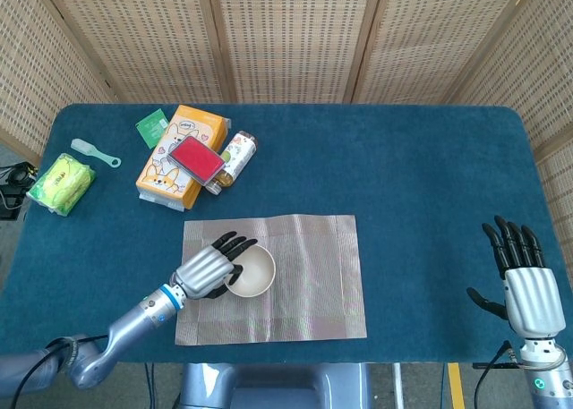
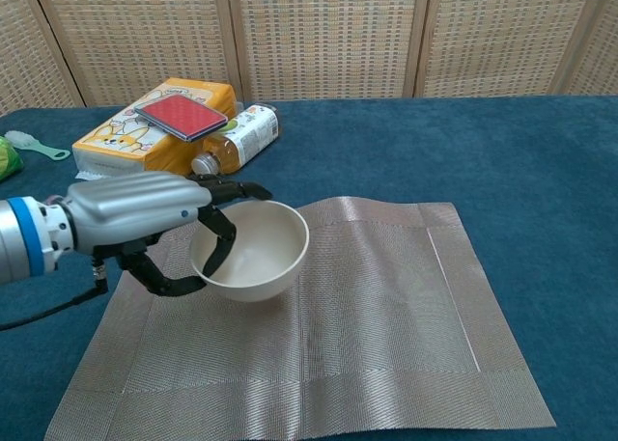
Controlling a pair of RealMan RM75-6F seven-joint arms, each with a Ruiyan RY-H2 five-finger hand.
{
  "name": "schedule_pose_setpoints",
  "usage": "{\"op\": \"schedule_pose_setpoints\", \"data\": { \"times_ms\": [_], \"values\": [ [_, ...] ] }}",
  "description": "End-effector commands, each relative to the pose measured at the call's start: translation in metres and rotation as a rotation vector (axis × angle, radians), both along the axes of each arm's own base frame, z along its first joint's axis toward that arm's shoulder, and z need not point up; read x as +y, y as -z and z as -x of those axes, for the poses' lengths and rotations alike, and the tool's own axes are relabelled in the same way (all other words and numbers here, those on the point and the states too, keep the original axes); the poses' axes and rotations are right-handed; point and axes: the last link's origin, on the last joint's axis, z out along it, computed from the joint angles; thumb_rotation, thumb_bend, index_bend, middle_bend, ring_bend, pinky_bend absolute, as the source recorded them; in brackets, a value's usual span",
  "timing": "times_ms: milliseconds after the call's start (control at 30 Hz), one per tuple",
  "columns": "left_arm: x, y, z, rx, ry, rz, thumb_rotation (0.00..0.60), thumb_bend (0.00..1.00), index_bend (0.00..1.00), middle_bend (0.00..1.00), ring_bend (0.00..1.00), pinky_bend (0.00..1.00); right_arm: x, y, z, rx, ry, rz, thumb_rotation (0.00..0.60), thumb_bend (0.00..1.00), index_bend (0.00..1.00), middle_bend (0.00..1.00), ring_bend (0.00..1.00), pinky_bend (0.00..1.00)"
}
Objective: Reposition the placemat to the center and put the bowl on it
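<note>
Cream and smooth-glazed, probably rigid, light and a little slippery: a bowl [image 1: 252, 270] best taken by the rim, as here, pinched at its left edge by the left hand [image 1: 206, 269] with fingers hooked over the lip and thumb beneath, above the left half of the woven grey placemat [image 1: 304, 293]. Plain, round, empty, carried slightly tilted. Right hand [image 1: 525, 288] idle at the table's near right corner, fingers spread, holding nothing.

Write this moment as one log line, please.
left robot hand: holds bowl over placemat | right robot hand: open, idle
</note>
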Motion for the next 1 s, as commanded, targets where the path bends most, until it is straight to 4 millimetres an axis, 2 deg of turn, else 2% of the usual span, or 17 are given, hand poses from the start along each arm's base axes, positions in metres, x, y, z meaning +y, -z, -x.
{"op": "schedule_pose_setpoints", "data": {
  "times_ms": [33,233,433,500,533,567,633,833,967,1000],
  "values": [
    [-0.001,0.012,-0.010,0.004,0.003,0.014,0.600,0.46,0.70,0.00,0.00,0.00,0.000,0.000,0.000,0.001,0.000,0.000,0.600,0.00,0.00,0.00,0.00,0.00],
    [0.000,0.024,-0.018,0.024,0.005,0.021,0.600,0.46,0.70,0.00,0.00,0.00,-0.001,0.001,0.000,0.002,0.002,-0.003,0.600,0.00,0.00,0.00,0.00,0.00],
    [-0.002,0.023,-0.016,0.070,0.006,-0.003,0.600,0.45,0.67,0.00,0.00,0.00,-0.001,0.000,0.001,0.001,0.004,-0.001,0.600,0.00,0.00,0.00,0.00,0.00],
    [-0.002,0.023,-0.014,0.086,0.002,-0.007,0.600,0.34,0.56,0.00,0.00,0.00,-0.001,0.000,0.001,0.002,0.005,0.001,0.600,0.00,0.00,0.00,0.00,0.00],
    [-0.002,0.022,-0.013,0.091,-0.003,-0.007,0.600,0.23,0.43,0.00,0.00,0.00,-0.001,-0.001,0.001,0.003,0.005,0.003,0.600,0.00,0.00,0.00,0.00,0.00],
    [-0.003,0.021,-0.013,0.087,-0.013,-0.003,0.600,0.10,0.24,0.00,0.00,0.00,-0.001,-0.001,0.001,0.002,0.004,0.004,0.600,0.00,0.00,0.00,0.00,0.00],
    [-0.003,0.017,-0.014,0.073,-0.019,-0.003,0.600,0.00,0.02,0.00,0.00,0.00,-0.001,-0.001,0.000,0.003,0.003,0.006,0.600,0.00,0.00,0.00,0.00,0.00],
    [-0.005,-0.017,-0.012,-0.018,-0.035,-0.083,0.600,0.00,0.00,0.00,0.00,0.00,0.001,-0.002,-0.001,0.000,-0.004,0.009,0.600,0.00,0.00,0.00,0.00,0.00],
    [-0.005,-0.053,0.000,-0.077,-0.076,-0.193,0.600,0.00,0.00,0.00,0.00,0.00,0.001,-0.004,-0.001,-0.003,-0.004,0.019,0.600,0.00,0.00,0.00,0.00,0.00],
    [-0.005,-0.068,0.006,-0.096,-0.096,-0.240,0.600,0.00,0.00,0.00,0.00,0.00,0.001,-0.004,0.000,-0.002,-0.001,0.021,0.600,0.00,0.00,0.00,0.00,0.00]
  ]
}}
